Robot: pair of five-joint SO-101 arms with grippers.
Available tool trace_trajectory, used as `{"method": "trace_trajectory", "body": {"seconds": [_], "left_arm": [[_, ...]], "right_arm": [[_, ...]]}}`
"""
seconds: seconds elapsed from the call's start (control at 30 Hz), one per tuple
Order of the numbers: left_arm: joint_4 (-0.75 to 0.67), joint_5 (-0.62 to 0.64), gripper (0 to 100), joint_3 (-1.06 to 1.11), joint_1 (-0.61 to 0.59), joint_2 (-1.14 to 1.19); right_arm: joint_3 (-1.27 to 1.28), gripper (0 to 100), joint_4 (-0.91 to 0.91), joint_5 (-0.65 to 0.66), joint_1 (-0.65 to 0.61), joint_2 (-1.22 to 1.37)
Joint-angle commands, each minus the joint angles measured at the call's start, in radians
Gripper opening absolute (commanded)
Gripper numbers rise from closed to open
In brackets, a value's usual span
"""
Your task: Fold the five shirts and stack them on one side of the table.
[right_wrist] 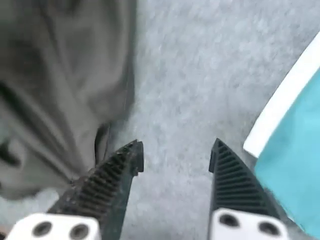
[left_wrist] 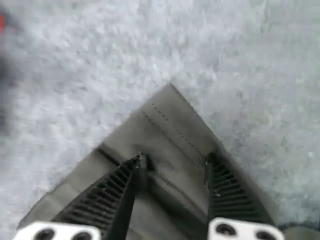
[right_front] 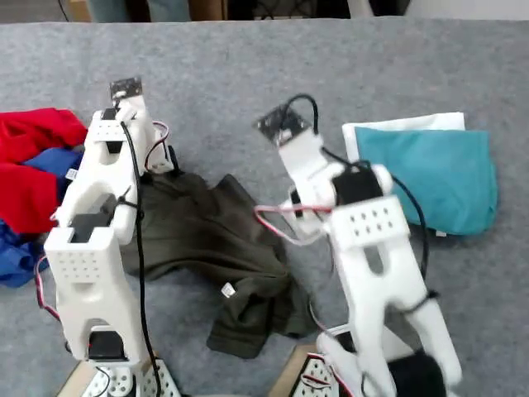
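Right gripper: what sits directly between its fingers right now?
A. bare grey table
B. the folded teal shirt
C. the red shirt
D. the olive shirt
A: the right gripper is open over bare grey table, with the olive shirt off to one side and the folded teal shirt to the other.

No readable text, numbers or signs anywhere. A small white tag (right_front: 227,289) lies on the dark green shirt (right_front: 215,231). Its print is too small to make out.
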Motion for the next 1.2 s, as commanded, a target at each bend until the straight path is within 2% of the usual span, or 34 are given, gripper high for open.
{"method": "trace_trajectory", "body": {"seconds": [0.0, 0.13, 0.2, 0.33, 0.5, 0.67, 0.83, 0.93, 1.07, 1.17], "left_arm": [[0.029, 0.009, 19, -0.079, -0.044, 0.072], [0.104, 0.000, 2, -0.147, -0.096, 0.100], [0.141, 0.000, 5, -0.156, -0.124, 0.098], [0.221, 0.000, 3, -0.189, -0.183, 0.091], [0.347, -0.003, 3, -0.278, -0.278, 0.091], [0.437, -0.072, 3, -0.375, -0.314, 0.091], [0.525, -0.114, 3, -0.479, -0.363, 0.091], [0.577, -0.149, 3, -0.535, -0.398, 0.091], [0.588, -0.193, 3, -0.549, -0.463, 0.091], [0.588, -0.215, 3, -0.545, -0.518, 0.091]], "right_arm": [[-0.174, 21.6, -0.023, -0.069, -0.034, 0.165], [-0.341, 21.9, -0.023, -0.106, -0.135, 0.398], [-0.447, 21.9, -0.031, -0.132, -0.189, 0.518], [-0.685, 21.7, -0.089, -0.150, -0.252, 0.779], [-1.026, 21.6, -0.106, -0.150, -0.276, 1.124], [-1.345, 20.3, -0.097, -0.152, -0.298, 1.432], [-1.690, 1.2, 0.025, -0.152, -0.299, 1.652], [-1.897, 3.8, 0.124, -0.152, -0.299, 1.750], [-2.153, 1.5, 0.269, -0.143, -0.301, 1.831], [-2.138, 1.5, 0.328, -0.143, -0.298, 1.791]]}}
